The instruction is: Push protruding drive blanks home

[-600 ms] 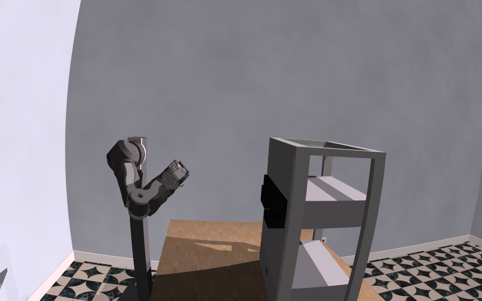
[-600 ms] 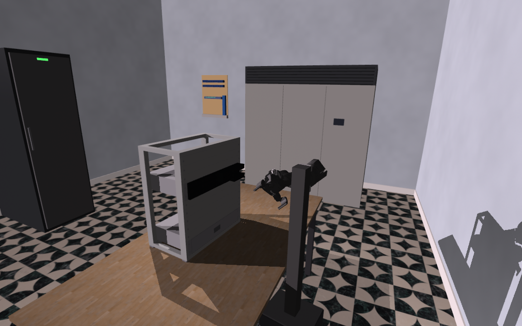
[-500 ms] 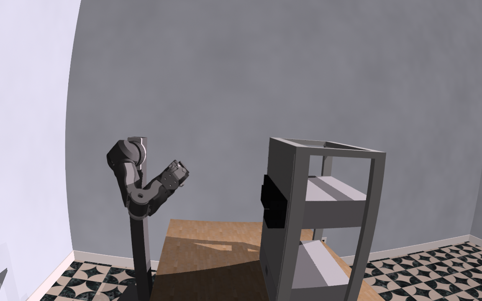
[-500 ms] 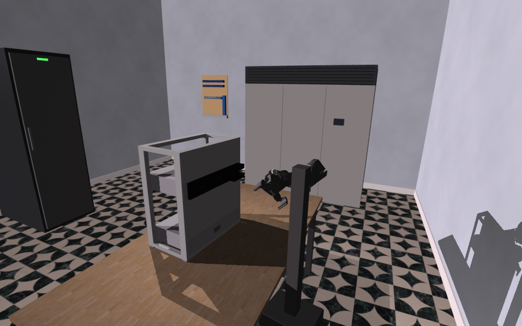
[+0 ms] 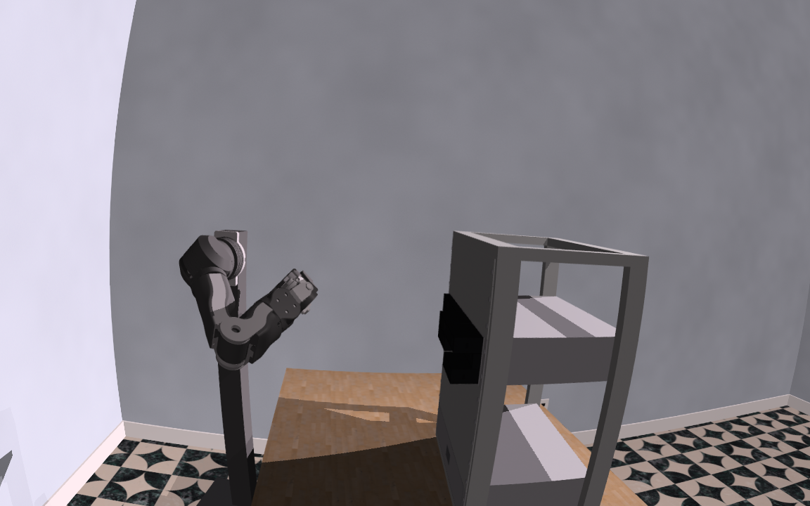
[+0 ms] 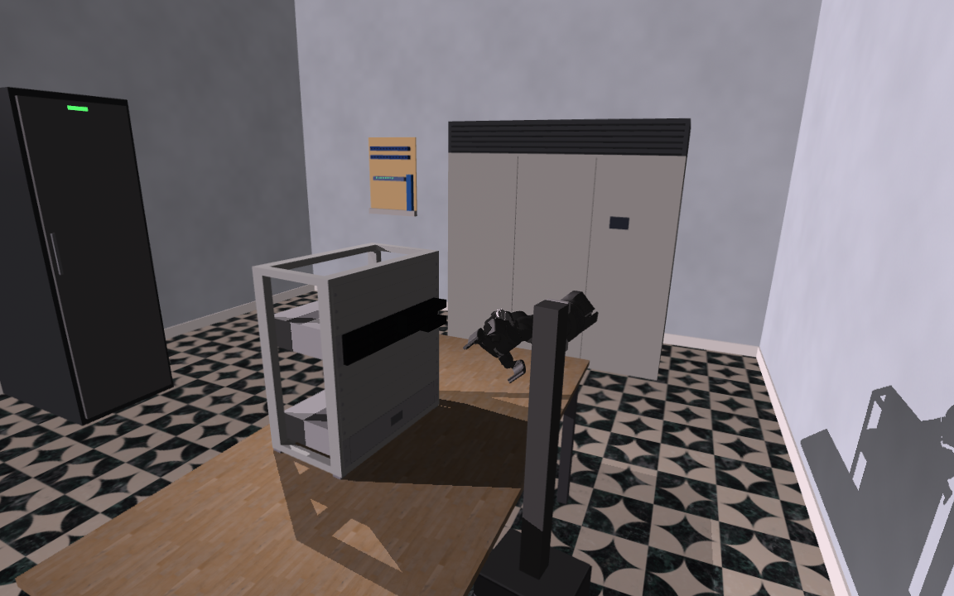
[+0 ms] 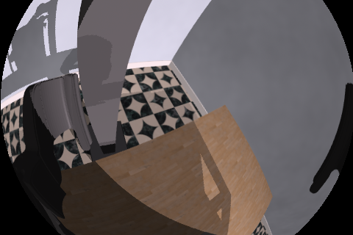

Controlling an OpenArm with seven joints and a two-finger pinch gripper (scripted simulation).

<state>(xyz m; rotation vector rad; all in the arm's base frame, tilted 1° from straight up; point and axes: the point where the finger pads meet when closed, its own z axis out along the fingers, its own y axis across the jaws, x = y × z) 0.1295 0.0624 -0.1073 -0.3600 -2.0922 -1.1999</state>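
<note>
open gap between hand (image 6: 493, 349), rack (image 6: 264, 326)

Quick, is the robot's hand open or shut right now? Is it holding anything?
Gripper: open wide and holding nothing, hanging in the air apart from the rack.

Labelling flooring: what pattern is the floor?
Black and beige star-check tiles, clearest in the exterior view.

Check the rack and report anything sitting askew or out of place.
The rack stands upright on the wooden table. On its front, the black storage chassis has one end jutting out near the far corner; individual blanks are too dark to tell apart. The open pincer hangs apart from it.
</note>
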